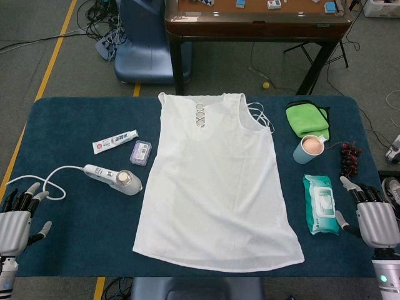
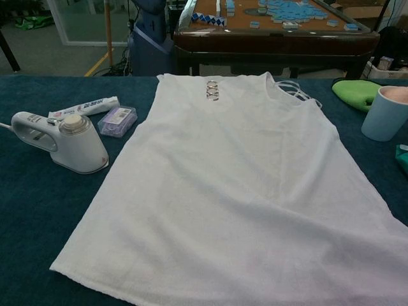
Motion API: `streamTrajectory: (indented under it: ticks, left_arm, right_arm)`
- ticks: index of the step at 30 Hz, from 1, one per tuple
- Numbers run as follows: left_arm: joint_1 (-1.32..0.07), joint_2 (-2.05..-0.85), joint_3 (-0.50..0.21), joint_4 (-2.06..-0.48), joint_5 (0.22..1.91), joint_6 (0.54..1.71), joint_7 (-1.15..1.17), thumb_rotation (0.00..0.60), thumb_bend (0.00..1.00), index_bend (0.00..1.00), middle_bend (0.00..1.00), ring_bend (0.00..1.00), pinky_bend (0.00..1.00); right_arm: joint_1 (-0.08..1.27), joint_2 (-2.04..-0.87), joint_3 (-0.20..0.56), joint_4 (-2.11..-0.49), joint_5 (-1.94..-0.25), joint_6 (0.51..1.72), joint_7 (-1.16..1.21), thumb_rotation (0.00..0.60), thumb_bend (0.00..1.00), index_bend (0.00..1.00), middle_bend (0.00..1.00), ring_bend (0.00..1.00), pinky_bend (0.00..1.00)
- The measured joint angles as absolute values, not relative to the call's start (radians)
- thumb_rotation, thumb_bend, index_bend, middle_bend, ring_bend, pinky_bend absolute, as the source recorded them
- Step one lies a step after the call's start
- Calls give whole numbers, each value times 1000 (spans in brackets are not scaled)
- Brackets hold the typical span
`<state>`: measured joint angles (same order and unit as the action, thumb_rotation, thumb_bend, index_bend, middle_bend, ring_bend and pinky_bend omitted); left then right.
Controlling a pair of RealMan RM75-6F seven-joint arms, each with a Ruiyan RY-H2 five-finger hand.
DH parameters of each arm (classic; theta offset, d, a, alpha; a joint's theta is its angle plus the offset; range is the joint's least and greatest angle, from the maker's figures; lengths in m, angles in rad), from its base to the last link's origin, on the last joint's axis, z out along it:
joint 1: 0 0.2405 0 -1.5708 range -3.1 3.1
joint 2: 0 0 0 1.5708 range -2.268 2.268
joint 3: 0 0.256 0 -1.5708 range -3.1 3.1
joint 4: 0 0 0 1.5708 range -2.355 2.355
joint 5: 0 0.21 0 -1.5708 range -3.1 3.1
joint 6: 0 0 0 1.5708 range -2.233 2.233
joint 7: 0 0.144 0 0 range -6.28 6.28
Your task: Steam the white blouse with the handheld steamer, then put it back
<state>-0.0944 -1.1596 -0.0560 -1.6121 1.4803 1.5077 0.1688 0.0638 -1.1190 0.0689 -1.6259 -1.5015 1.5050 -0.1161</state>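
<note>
Your white sleeveless blouse (image 1: 215, 181) is lying flat in the middle of the dark blue cloth-covered table (image 1: 75, 231), neckline toward the far edge, hem toward you. The white handheld steamer (image 1: 114, 179) is lying on its side just left of the blouse, not touching it, its white cord (image 1: 53, 181) looping toward the near left corner.

Your left hand (image 1: 19, 219) is sitting at the near left table edge, fingers spread apart, holding nothing, near the cord loop but apart from the steamer. Your right hand (image 1: 374, 215) is sitting at the near right edge, fingers apart too, holding nothing, just beside the teal wet-wipes pack (image 1: 320, 204). Neither hand is showing in the chest view.

Beyond the steamer you're seeing a white tube (image 1: 115, 142) and a small purple box (image 1: 140, 152) side by side. Right of the blouse: a folded green cloth (image 1: 306, 118), a light blue cup (image 1: 309, 149) just in front of it, and a dark red grape bunch (image 1: 350, 157) near the right edge.
</note>
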Motion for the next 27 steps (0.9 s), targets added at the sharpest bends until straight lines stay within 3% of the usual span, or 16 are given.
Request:
streamTrajectory:
  ticks: [9, 15, 27]
  left_arm:
    - [-97, -1163, -55, -1611, 1474, 1496, 166, 600, 246, 194, 83, 131, 30]
    - [-142, -1164, -80, -1597, 1474, 1454, 140, 600, 246, 194, 83, 131, 30]
    - [-302, -1208, -133, -1509, 1459, 1263, 75, 600, 246, 194, 83, 131, 30]
  right_arm:
    - [67, -1109, 72, -1639, -1504, 1505, -118, 600, 328, 124, 270, 193, 195]
    - [80, -1034, 104, -1716, -1511, 1520, -155, 600, 328, 124, 270, 193, 195]
    - [97, -953, 140, -1826, -1483, 1527, -249, 600, 328, 124, 262, 193, 195]
